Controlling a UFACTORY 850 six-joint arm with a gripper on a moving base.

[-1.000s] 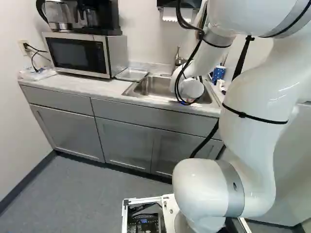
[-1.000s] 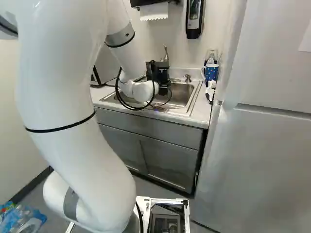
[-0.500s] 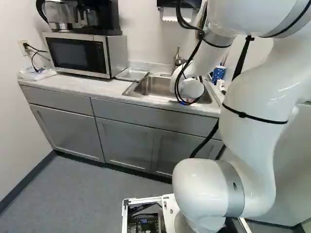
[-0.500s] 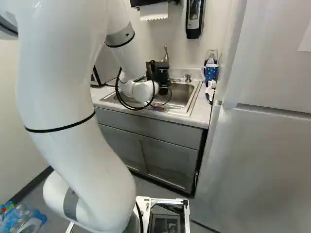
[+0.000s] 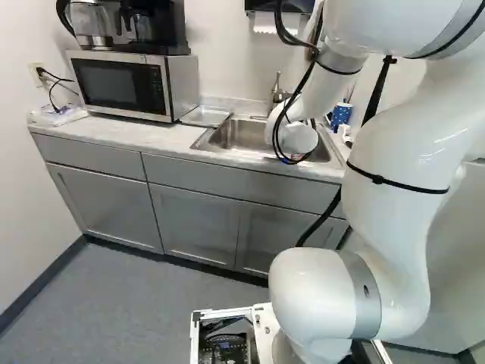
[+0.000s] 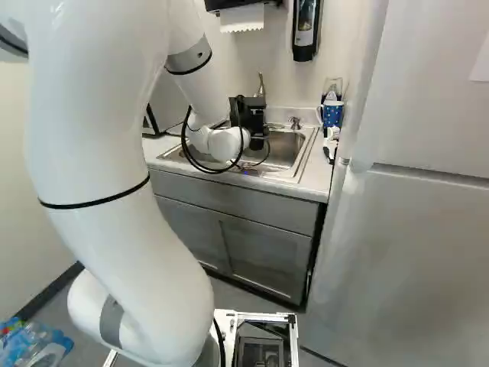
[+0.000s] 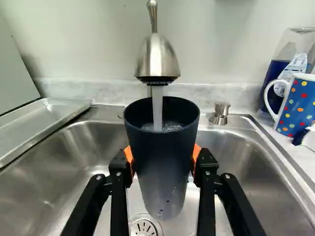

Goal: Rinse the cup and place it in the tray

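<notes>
In the right base view my gripper [image 6: 248, 113] hangs over the sink [image 6: 293, 157], its fingertips hidden. The wrist view shows the gripper [image 7: 163, 160] with its orange pads pressed on both sides of a dark blue cup [image 7: 161, 169]. Held upright above the drain, the cup sits under the faucet [image 7: 157, 59]. A stream of water runs into it, and bubbly water shows inside. The metal tray [image 7: 42, 123] lies beside the sink, with nothing visible on it; the left base view shows this tray [image 5: 204, 116] next to the microwave.
A dotted blue mug [image 7: 298, 105] and a clear container stand on the counter past the sink's other side. The sink's drain [image 7: 143, 227] is below the cup. A microwave [image 5: 125, 85] carries a coffee maker. A soap dispenser [image 6: 306, 29] hangs above the counter near a fridge [image 6: 412, 229].
</notes>
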